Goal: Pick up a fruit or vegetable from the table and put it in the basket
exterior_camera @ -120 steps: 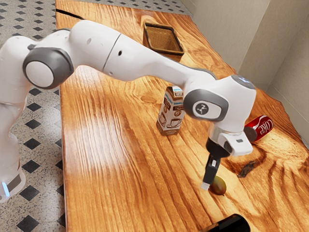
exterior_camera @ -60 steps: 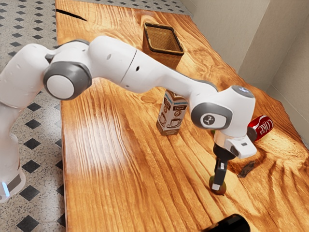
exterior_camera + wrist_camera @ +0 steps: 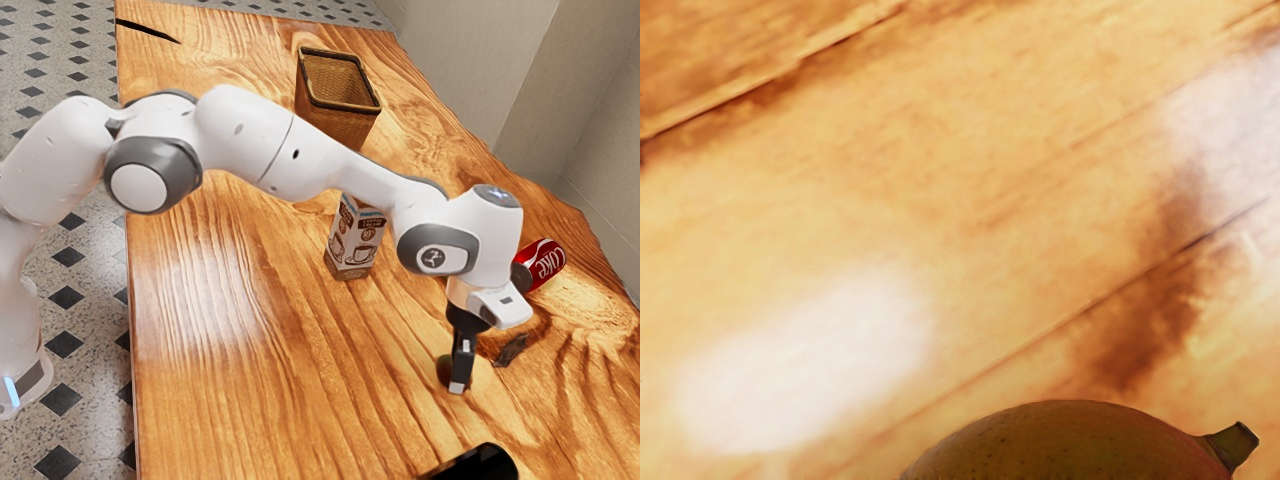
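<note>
One mango [image 3: 1070, 445], green-brown with a stubby stem, sits at the black tool [image 3: 458, 386] of a white robotic arm [image 3: 240, 135], nearer the exterior camera than a printed drink carton [image 3: 352, 242] and toward that view's right. The tool partly covers the fruit in the exterior view; whether it is open or closed on the mango cannot be told. Upright on the wooden counter [image 3: 235, 340], the carton has a brown wicker basket [image 3: 335, 124] beyond it, farther from the camera, a red Coke can [image 3: 545, 265] lying to the exterior view's right of it, and a black object [image 3: 482, 466], partly cropped, nearer the camera.
</note>
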`<state>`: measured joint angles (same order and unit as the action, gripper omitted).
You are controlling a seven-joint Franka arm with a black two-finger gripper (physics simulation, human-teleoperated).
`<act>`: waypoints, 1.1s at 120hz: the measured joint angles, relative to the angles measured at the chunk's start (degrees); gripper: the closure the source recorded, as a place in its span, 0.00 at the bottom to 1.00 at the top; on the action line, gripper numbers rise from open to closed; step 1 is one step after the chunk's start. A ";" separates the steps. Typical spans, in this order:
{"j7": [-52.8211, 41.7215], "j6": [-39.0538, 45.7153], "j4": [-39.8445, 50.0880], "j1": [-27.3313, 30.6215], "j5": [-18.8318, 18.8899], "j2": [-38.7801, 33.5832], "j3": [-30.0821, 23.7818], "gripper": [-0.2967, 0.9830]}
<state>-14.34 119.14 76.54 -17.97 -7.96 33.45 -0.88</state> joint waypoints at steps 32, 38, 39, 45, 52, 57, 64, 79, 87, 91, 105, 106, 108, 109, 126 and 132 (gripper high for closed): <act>-0.32 1.54 -1.24 0.69 2.35 0.78 0.08 0.44; -0.34 1.43 -1.26 0.72 2.91 0.78 0.09 0.48; -0.34 1.37 -1.27 0.72 3.00 0.78 0.09 0.49; -0.32 0.37 -1.30 0.75 3.41 0.67 0.11 0.50; -0.26 -2.85 -3.75 0.67 4.54 0.46 0.06 0.53; -0.22 -5.87 -5.88 0.56 5.58 0.30 0.02 0.53; -0.17 -9.94 -8.05 0.54 6.87 0.00 0.15 0.53; -0.18 -16.53 -9.96 0.63 9.50 -3.68 1.67 0.55; -0.22 -19.47 -10.21 0.65 11.05 -6.99 3.40 0.55; -0.25 -20.77 -10.27 0.59 11.60 -8.58 4.74 0.55; -0.37 -24.06 -11.77 0.63 12.68 -10.95 11.76 0.55; -0.40 -24.25 -11.87 0.58 12.73 -11.21 12.36 0.55; -0.46 -24.61 -12.05 0.61 12.82 -11.67 13.39 0.55; -0.49 -24.78 -12.13 0.64 12.86 -11.87 13.82 0.55; -1.20 -28.27 -15.25 0.72 13.77 -14.01 18.06 0.54; -1.44 -29.21 -15.56 0.77 14.16 -14.39 20.17 0.54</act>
<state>-15.78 89.93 60.98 -17.21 6.19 19.06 19.29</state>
